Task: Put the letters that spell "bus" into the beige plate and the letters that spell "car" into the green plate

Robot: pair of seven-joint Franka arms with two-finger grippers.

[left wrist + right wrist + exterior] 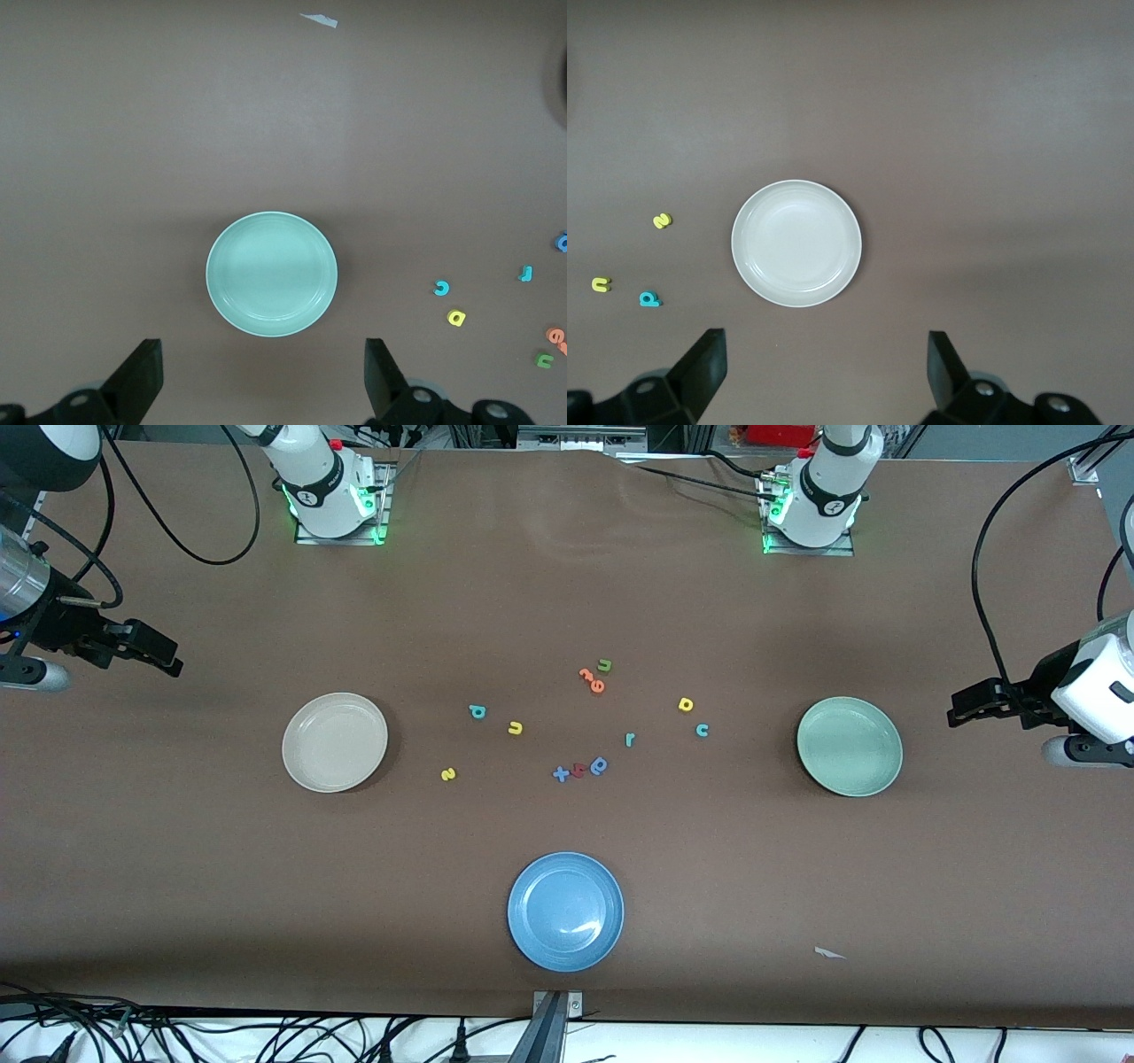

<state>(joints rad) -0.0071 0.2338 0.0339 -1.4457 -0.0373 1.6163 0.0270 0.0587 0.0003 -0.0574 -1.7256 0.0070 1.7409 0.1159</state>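
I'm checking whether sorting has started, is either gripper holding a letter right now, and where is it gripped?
Nothing is held. The left gripper is open above the green plate's end of the table; the right gripper is open at the beige plate's end.

Both arms wait raised at table ends, left pincer (955, 714) & right pincer (174, 662) wide open.

Glossy blue plate (565, 911), matt brown table (266, 868)

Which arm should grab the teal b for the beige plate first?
The right arm. Its open right gripper waits at the beige plate's end of the table, and the teal b lies toward that plate, away from the left gripper.
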